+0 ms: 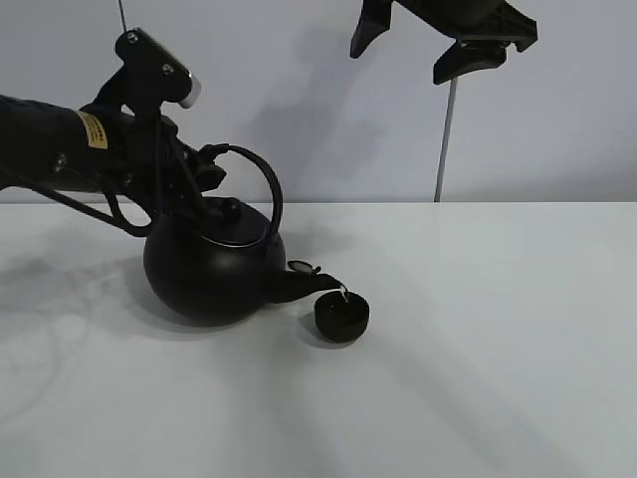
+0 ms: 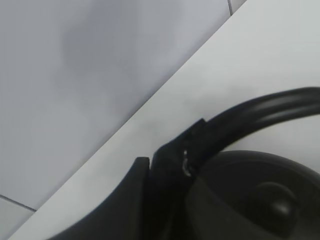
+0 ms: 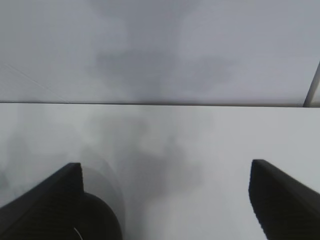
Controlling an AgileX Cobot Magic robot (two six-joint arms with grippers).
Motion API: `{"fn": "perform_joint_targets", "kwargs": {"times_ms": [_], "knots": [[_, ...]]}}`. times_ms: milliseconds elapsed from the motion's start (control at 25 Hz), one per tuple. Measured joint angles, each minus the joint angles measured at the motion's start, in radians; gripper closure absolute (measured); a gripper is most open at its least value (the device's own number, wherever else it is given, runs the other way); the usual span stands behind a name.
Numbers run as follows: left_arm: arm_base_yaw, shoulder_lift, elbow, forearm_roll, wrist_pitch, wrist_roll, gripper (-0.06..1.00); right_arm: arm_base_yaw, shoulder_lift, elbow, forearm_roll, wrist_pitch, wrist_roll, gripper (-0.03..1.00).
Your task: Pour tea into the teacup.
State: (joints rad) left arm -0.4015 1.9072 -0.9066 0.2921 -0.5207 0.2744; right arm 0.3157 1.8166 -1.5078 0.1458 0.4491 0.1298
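While the left gripper [image 1: 204, 171] is clamped on the kettle [image 1: 214, 267] handle, tipping it, the spout sits just over the teacup [image 1: 341, 319] on the table [image 1: 498, 329] — a thin stream is visible. Right gripper [image 1: 443, 45] hangs high, jaws wide apart, empty. Risk: further tilt — overflow, small cup.

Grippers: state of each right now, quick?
Left gripper: shut on the kettle handle.
Right gripper: open, empty, raised.
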Motion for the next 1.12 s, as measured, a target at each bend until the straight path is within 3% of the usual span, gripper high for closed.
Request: {"fn": "perform_joint_targets", "kwargs": {"times_ms": [520, 680, 1120], "knots": [[0.0, -0.001, 0.003, 0.002, -0.016, -0.146, 0.84, 0.0, 0.0, 0.0, 0.0, 0.0, 0.001, 0.35], [0.0, -0.028, 0.048, -0.057, -0.06, -0.141, 0.84, 0.0, 0.0, 0.0, 0.0, 0.0, 0.001, 0.35], [0.0, -0.051, 0.303, -0.259, -0.423, -0.131, 0.84, 0.0, 0.0, 0.0, 0.0, -0.001, 0.001, 0.35]]}}
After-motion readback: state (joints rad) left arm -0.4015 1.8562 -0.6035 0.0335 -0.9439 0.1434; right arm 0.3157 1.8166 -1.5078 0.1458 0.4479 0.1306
